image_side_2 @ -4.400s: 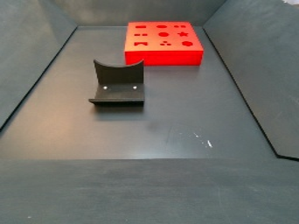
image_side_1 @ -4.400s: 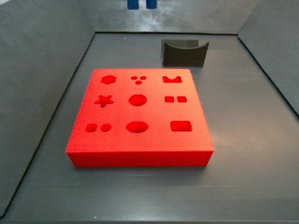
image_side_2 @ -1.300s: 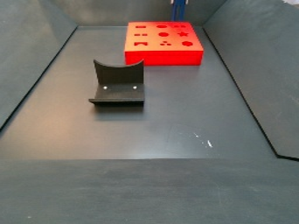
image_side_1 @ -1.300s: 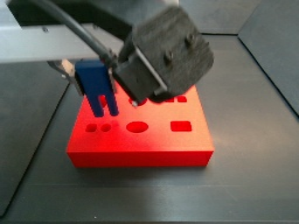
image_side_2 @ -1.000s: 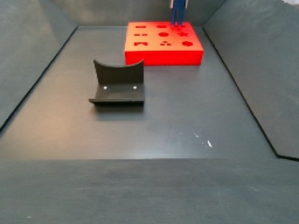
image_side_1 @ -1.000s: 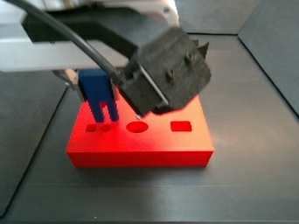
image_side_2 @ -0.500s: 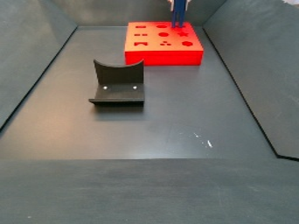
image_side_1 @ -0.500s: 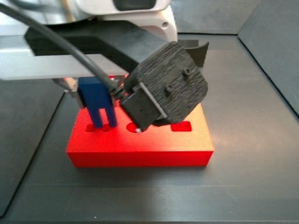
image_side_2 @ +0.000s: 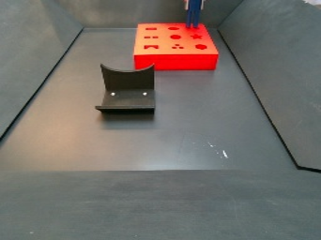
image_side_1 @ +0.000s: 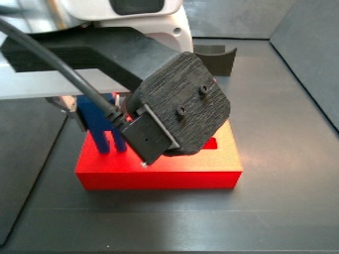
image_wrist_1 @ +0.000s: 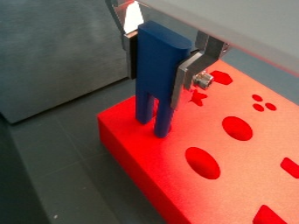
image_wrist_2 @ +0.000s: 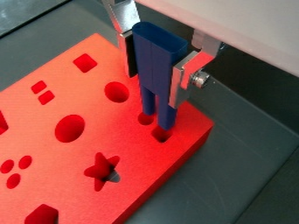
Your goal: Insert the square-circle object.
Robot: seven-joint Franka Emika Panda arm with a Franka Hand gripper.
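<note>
The square-circle object (image_wrist_2: 152,66), a bright-blue piece with two prongs, is clamped between my gripper's (image_wrist_2: 156,61) silver fingers. It hangs upright over a corner of the red board (image_wrist_2: 128,144), and its prong tips sit at the mouths of two small holes there. In a wrist view (image_wrist_1: 158,70) the gripper (image_wrist_1: 160,66) holds it near the board's (image_wrist_1: 222,175) edge, with the prongs touching the surface. In a side view the blue piece (image_side_1: 95,117) shows left of the dark ribbed robot head (image_side_1: 172,104). It also shows at the frame's upper edge (image_side_2: 193,11).
The red board (image_side_1: 159,177) carries several shaped holes and lies on the dark floor, also seen in a side view (image_side_2: 175,62). The fixture (image_side_2: 126,89) stands on the floor apart from the board and shows partly behind the head (image_side_1: 219,55). Grey walls ring the floor.
My gripper has come down with the blue piece. The prongs that hung above the board now reach its holes. The robot head now covers more of the board.
</note>
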